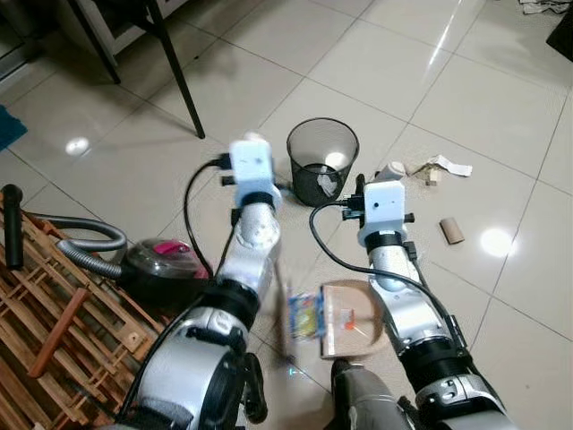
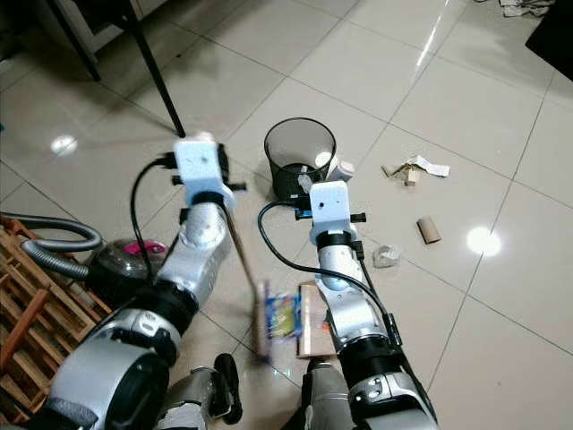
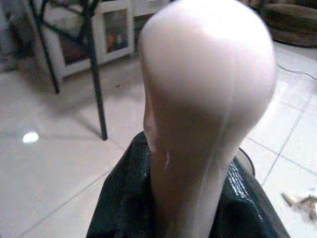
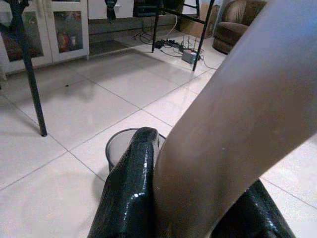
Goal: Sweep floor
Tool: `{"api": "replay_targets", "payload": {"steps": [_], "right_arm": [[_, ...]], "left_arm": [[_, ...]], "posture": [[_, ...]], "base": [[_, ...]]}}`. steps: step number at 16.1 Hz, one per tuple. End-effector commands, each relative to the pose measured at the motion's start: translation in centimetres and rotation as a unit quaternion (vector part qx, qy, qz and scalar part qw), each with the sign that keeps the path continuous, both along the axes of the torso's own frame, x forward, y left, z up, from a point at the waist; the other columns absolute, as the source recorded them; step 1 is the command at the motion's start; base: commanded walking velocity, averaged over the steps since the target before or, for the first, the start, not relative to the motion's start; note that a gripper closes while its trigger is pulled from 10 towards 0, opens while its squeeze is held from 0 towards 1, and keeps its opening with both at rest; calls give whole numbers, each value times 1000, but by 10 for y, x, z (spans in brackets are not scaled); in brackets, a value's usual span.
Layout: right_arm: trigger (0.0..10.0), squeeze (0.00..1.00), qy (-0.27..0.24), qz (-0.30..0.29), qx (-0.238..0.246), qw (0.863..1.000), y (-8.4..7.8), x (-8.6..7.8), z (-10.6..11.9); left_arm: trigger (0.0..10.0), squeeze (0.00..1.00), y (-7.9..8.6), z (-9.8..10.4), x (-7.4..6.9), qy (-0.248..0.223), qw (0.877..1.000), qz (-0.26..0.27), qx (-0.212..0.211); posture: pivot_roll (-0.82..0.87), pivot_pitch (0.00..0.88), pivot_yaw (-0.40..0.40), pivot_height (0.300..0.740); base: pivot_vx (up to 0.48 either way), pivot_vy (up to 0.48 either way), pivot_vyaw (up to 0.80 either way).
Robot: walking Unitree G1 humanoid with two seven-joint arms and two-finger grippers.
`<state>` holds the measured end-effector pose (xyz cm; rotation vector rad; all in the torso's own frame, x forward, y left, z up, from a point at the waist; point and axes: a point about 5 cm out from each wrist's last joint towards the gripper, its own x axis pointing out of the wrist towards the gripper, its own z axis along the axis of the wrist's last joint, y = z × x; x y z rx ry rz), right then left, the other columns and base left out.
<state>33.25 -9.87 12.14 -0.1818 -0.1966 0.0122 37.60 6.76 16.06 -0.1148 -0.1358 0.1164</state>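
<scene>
I'm seeing my left gripper (image 3: 198, 208) clamping the pale, round-topped broom handle (image 3: 208, 99), my right gripper (image 4: 198, 208) pinching the tan dustpan handle (image 4: 237, 124); the dustpan (image 1: 351, 321) is beside the broom's head.

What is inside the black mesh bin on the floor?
Inside the bin some pale crumpled rubbish lies at the bottom, with a bright spot of light near it. The near wall covers the rest of the bottom, so anything there is hidden.

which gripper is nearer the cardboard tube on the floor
Right. The right gripper is just left of the cardboard tube; the left gripper is farther left, beyond the mesh bin.
</scene>
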Motion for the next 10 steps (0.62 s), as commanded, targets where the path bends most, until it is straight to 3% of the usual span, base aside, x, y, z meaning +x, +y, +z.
{"api": "replay_targets", "payload": {"steps": [1, 4, 7, 8, 10], "right_arm": [[10000, 0, 39, 9, 37, 999, 10, -7, -17], [10000, 0, 40, 10, 42, 998, 11, -6, -17], [10000, 0, 38, 8, 47, 998, 9, -1, -14], [10000, 0, 38, 5, 49, 998, 7, 2, -14], [10000, 0, 38, 0, 52, 998, 5, 4, -13]], "left_arm": [[10000, 0, -20, 8, 1, 10, 999, -12, -38], [10000, 0, -21, 21, 5, 3, 997, -20, -71], [10000, 0, -34, 35, 7, -18, 988, -133, -76], [10000, 0, -40, 42, 4, -37, 978, -194, -63], [10000, 0, -40, 44, 3, -43, 969, -240, -43]], "posture": [[-103, 314, 64, 740], [-97, 297, 62, 740], [-77, 271, 65, 740], [-73, 261, 67, 740], [-70, 248, 74, 740]], "base": [[0, 0, 0], [0, 0, 0], [0, 0, 0], [0, 0, 0], [0, 0, 0]]}}
